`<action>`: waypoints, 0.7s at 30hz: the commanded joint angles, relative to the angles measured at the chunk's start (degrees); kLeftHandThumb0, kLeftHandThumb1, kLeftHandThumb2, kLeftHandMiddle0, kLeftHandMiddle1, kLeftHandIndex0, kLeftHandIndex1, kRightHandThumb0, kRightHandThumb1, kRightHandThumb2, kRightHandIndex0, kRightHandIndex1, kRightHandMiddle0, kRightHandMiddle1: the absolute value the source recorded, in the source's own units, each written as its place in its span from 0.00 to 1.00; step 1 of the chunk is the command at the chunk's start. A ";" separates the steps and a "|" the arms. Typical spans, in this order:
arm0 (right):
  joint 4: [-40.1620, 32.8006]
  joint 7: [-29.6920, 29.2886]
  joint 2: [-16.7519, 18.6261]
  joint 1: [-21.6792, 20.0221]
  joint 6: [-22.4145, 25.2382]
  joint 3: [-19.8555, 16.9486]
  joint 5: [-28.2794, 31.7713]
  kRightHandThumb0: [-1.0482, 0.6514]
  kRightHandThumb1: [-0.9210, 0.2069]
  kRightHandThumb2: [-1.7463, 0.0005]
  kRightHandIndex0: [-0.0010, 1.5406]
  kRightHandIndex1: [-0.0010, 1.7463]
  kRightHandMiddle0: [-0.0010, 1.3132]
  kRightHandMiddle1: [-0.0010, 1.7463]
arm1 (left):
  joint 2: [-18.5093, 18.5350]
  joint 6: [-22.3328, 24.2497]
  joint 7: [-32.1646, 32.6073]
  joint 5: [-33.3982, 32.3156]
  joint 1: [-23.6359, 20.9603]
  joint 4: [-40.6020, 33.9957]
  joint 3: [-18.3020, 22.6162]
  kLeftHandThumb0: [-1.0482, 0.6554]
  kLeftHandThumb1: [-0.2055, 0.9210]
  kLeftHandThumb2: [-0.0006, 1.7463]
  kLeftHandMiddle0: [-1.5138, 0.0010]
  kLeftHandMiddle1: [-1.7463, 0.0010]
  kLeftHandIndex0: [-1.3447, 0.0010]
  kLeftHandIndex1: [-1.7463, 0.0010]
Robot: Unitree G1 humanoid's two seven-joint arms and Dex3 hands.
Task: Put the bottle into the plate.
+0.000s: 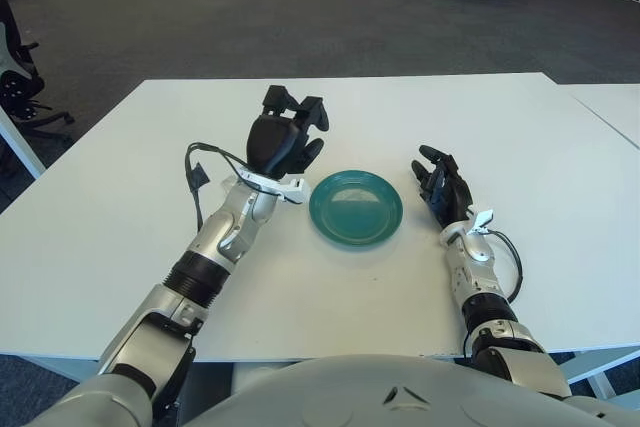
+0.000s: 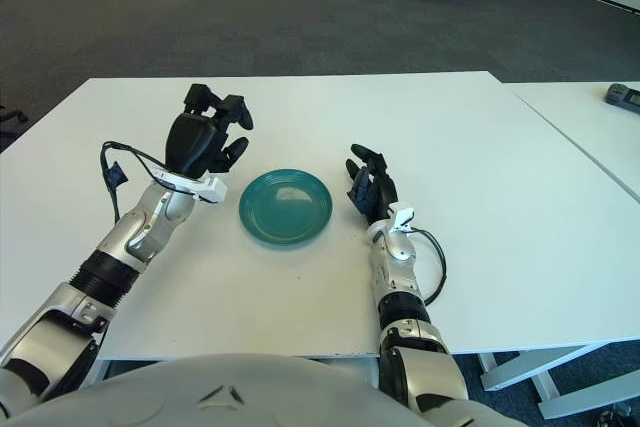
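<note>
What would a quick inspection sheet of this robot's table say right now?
Surface: white table, with a second table to the right.
Job's things: teal plate lies bare between the hands; no bottle seen.
Clutter: dark device on the second table.
Hands: left hand raised left of the plate, fingers mostly closed, holding nothing; right hand right of the plate, fingers relaxed, holding nothing.
Cables: black cable loop at the left wrist, another along the right forearm.
Surroundings: grey carpet, office chair, boxes and cases far back.
</note>
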 commanded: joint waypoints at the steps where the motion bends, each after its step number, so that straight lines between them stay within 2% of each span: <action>1: 2.40 0.56 0.36 1.32 1.34 0.00 0.61 0.11 0.00 0.43 0.25 0.01 0.02 0.51 | 2.06 0.15 0.09 0.52 -1.63 2.92 1.78 0.36 0.58 0.65 0.33 0.00 0.63 0.00; 2: 2.48 0.69 0.32 1.31 1.29 0.00 0.59 0.11 0.00 0.43 0.25 0.01 0.02 0.51 | 2.15 0.66 0.25 1.09 -1.60 3.28 1.86 0.37 0.69 0.54 0.48 0.00 0.66 0.03; 3: 2.54 0.83 0.27 1.30 1.27 0.03 0.55 0.11 0.00 0.43 0.25 0.01 0.02 0.51 | 2.35 2.52 -0.26 2.54 -1.40 3.36 1.68 0.38 0.78 0.44 0.58 0.00 0.68 0.05; 4: 2.60 1.00 0.20 1.30 1.28 0.08 0.49 0.11 0.00 0.43 0.25 0.01 0.02 0.51 | 2.62 5.54 -1.48 5.00 -1.19 3.02 1.22 0.33 0.82 0.39 0.65 0.07 0.73 0.09; 5: 2.64 1.11 0.17 1.30 1.29 0.11 0.45 0.11 0.00 0.43 0.26 0.01 0.02 0.51 | 2.79 7.61 -2.38 6.68 -1.06 2.73 0.89 0.24 0.89 0.35 0.75 0.31 0.83 0.22; 6: 2.68 1.25 0.11 1.29 1.33 0.16 0.40 0.11 0.00 0.43 0.26 0.01 0.02 0.51 | 2.88 10.46 -3.30 9.24 -0.95 2.35 0.33 0.18 0.93 0.31 0.79 0.52 0.89 0.31; 7: 2.72 1.35 0.07 1.29 1.35 0.18 0.37 0.11 0.00 0.43 0.26 0.01 0.01 0.51 | 2.86 12.25 -3.84 10.85 -0.89 2.04 -0.04 0.12 0.95 0.31 0.84 0.68 0.93 0.45; 8: 2.75 1.46 0.04 1.28 1.37 0.20 0.35 0.11 0.00 0.43 0.26 0.01 0.01 0.51 | 2.82 13.89 -4.16 12.33 -0.84 1.98 -0.39 0.10 0.96 0.31 0.85 0.73 0.94 0.50; 9: 2.77 1.53 0.02 1.28 1.38 0.21 0.32 0.11 0.00 0.43 0.27 0.01 0.01 0.51 | 2.76 15.05 -4.41 13.33 -0.78 1.91 -0.63 0.07 0.98 0.33 0.89 0.82 0.96 0.60; 13: 2.84 1.86 -0.10 1.29 1.30 0.30 0.18 0.12 0.00 0.44 0.27 0.02 0.01 0.51 | 2.61 18.78 -5.45 15.95 -0.65 1.98 -1.43 0.01 1.00 0.37 0.97 0.96 0.99 0.82; 16: 2.88 2.05 -0.16 1.29 1.22 0.34 0.12 0.12 0.00 0.44 0.27 0.02 0.01 0.51 | 2.53 20.64 -6.48 16.69 -0.59 2.09 -1.71 0.00 1.00 0.40 0.99 0.99 1.00 0.91; 21: 2.61 2.45 -0.13 1.67 1.11 0.30 0.31 0.12 0.00 0.44 0.28 0.02 0.01 0.51 | 2.49 23.30 -8.14 17.24 -0.11 2.10 -2.05 0.00 1.00 0.44 1.00 1.00 1.00 0.98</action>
